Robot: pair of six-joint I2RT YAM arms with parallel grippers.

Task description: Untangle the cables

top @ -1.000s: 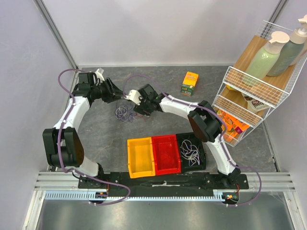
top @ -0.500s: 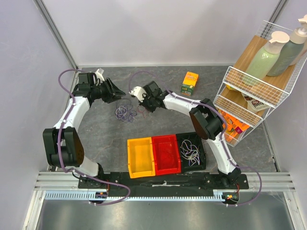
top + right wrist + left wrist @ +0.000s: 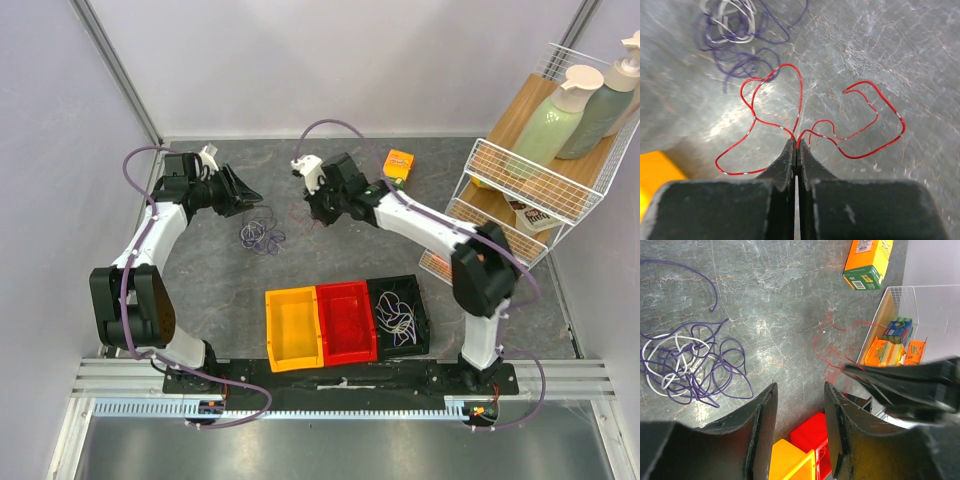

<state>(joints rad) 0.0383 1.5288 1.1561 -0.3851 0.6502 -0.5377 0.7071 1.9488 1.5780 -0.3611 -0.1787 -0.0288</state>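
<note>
Grey table (image 3: 200, 290) bears a purple-white cable tangle (image 3: 260, 237), orange carton (image 3: 399, 162) and three bins (image 3: 293, 326).

— The table (image 3: 200, 275) is showing as grey, stone-veined and smooth, and it is throwing back a soft sheen.
— Agreed. The red cable (image 3: 801, 92) is gleaming like plastic sheathing, while the purple cable (image 3: 695, 367) is looking duller.
— The fingers (image 3: 842, 430) of the left gripper (image 3: 800, 390) are reading as matt black plastic, finely scratched.
— The yellow bin (image 3: 272, 330) and the red bin (image 3: 345, 287) are shining like moulded plastic.
— The rack (image 3: 520, 170) is appearing as white-coated wire around pale wood shelves, and the carton (image 3: 867, 262) is looking like printed card.
</note>
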